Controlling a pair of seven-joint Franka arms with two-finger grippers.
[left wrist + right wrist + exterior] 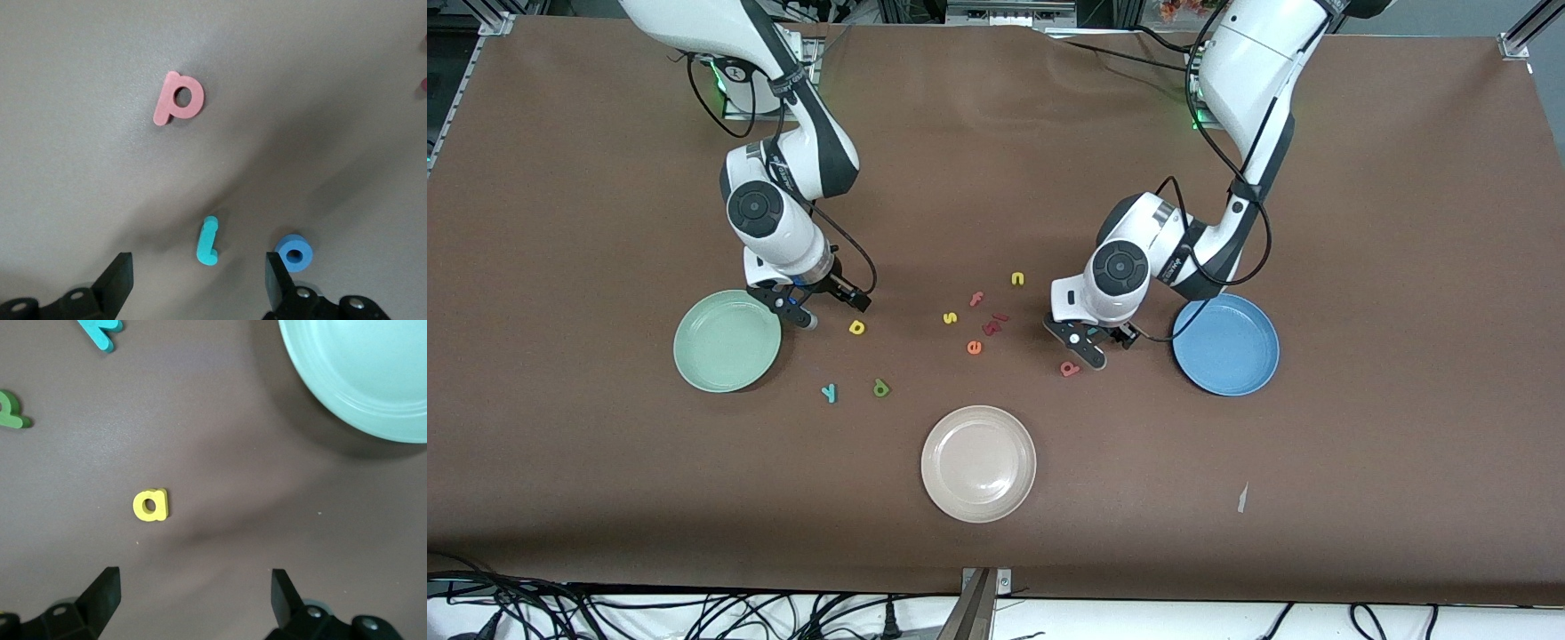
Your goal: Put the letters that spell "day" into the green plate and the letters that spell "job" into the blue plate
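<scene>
While I watch from far away, I see my left gripper (pixel 197 280) low over the brown table (pixel 1360 222), fingers wide, holding nothing. The little teal foam "j" (pixel 207 241) lies flat between its fingertips. The small blue foam ring "o" (pixel 294 252) sits just beside one finger (pixel 277 280), and the pink foam "p" (pixel 177 99) lies a bit apart. The round blue plate (pixel 1225 345) is near, toward the left arm's end.

My right gripper (pixel 193 593) hangs wide and empty by the rim of the round pale green plate (pixel 360 380). The tiny yellow foam "a" (pixel 151 505) lies just ahead of its fingers. The dark green letter (pixel 881 388) and light-blue "y" (pixel 830 392) lie nearer the front edge.
</scene>
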